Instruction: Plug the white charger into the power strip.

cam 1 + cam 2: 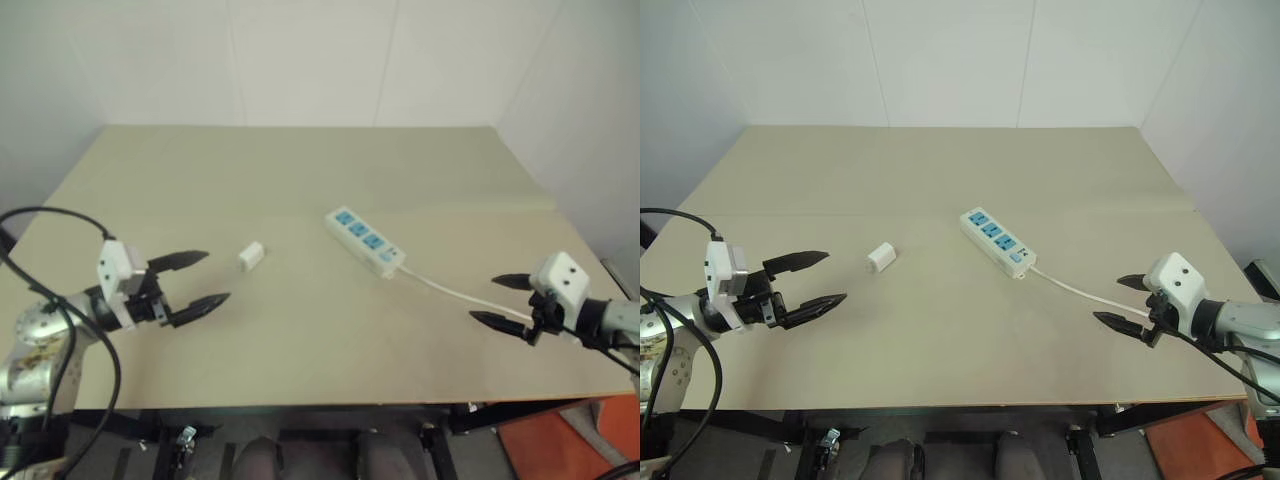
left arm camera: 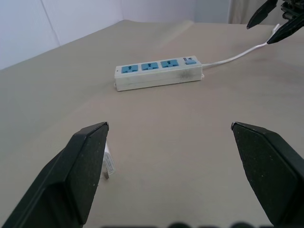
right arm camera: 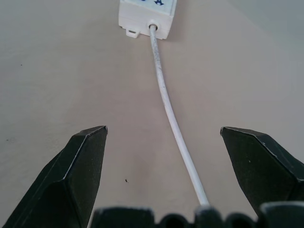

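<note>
Left claw (image 1: 196, 279) and right claw (image 1: 506, 301) both gape wide, seemingly empty.

Bare table (image 1: 300, 340) around charger (image 1: 251, 255) and power strip (image 1: 365, 240), well apart.

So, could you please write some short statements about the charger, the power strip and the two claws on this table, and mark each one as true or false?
1. The white charger is plugged into the power strip. False: it lies on the table, apart from the strip.
2. The left claw is open and holds nothing. True.
3. The power strip has three blue socket faces. True.
4. The right claw is shut on the cord. False: it is open, and the cord runs between its fingers untouched.
5. The charger lies nearer to the left claw than to the right claw. True.
6. The charger lies on top of the cord. False: it lies on the strip's other side.
</note>
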Controlling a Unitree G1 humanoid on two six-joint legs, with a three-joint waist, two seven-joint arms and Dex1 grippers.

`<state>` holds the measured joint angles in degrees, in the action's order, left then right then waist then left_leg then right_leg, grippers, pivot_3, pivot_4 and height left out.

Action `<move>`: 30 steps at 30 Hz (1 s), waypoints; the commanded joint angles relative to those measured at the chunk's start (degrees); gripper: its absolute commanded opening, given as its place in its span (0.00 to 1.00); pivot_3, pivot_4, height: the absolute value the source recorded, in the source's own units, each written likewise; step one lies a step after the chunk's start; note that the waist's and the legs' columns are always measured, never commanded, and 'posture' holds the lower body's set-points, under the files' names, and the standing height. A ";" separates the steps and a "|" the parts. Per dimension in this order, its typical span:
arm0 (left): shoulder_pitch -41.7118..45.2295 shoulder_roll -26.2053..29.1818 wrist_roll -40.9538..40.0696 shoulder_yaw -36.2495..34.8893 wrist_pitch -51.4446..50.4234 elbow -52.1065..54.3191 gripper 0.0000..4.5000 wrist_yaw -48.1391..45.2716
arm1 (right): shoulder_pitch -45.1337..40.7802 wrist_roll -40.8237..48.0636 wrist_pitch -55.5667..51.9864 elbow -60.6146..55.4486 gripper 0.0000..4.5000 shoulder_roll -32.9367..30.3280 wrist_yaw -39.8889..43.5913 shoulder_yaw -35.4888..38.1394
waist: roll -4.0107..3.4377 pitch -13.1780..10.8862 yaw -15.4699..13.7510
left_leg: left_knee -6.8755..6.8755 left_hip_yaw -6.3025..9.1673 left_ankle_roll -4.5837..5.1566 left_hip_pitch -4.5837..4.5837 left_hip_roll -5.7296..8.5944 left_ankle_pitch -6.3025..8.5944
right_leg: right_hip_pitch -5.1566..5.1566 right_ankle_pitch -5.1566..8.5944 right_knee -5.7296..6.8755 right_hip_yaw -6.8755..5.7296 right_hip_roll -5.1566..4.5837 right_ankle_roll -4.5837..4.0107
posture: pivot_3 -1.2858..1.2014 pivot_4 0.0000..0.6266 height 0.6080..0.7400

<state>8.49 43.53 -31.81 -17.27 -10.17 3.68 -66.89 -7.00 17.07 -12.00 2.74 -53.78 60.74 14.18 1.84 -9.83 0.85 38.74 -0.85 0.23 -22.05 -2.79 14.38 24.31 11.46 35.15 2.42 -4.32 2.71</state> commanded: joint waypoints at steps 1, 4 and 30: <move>0.21 -0.21 -1.02 -1.02 0.61 1.01 1.00 0.43 | -3.26 1.03 0.11 -0.20 0.99 0.98 -1.65 0.90 | 0.00 0.00 0.08 | 0.00 0.00 0.00 0.01 0.00 0.00 | 0.00 0.00 0.01 0.00 0.00 0.00 | 0.52 0.24 1.00; -1.31 -0.75 -1.41 -1.54 0.12 3.04 1.00 1.56 | -7.80 -0.61 0.37 2.17 0.99 3.98 -4.15 -1.74 | 0.00 0.00 0.52 | 0.01 0.00 0.00 0.06 0.00 0.00 | -0.01 -0.04 0.01 0.03 0.03 0.01 | 0.52 0.24 1.00; 8.54 -3.46 -1.02 6.58 -1.50 1.79 1.00 3.21 | -29.17 -6.89 17.23 28.80 0.99 29.70 -17.20 -10.85 | -0.03 -0.02 0.30 | 0.01 0.02 0.00 -0.09 -0.01 0.00 | 0.05 -0.33 -0.03 0.00 0.05 -0.38 | 0.52 0.24 1.00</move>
<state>15.63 39.97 -32.70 -10.75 -11.55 5.26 -63.29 -35.11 9.66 3.35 32.28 -24.22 43.76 2.43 1.81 -9.85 1.15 38.75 -0.83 0.23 -22.15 -2.80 14.37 24.36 11.13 35.13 2.43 -4.27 2.32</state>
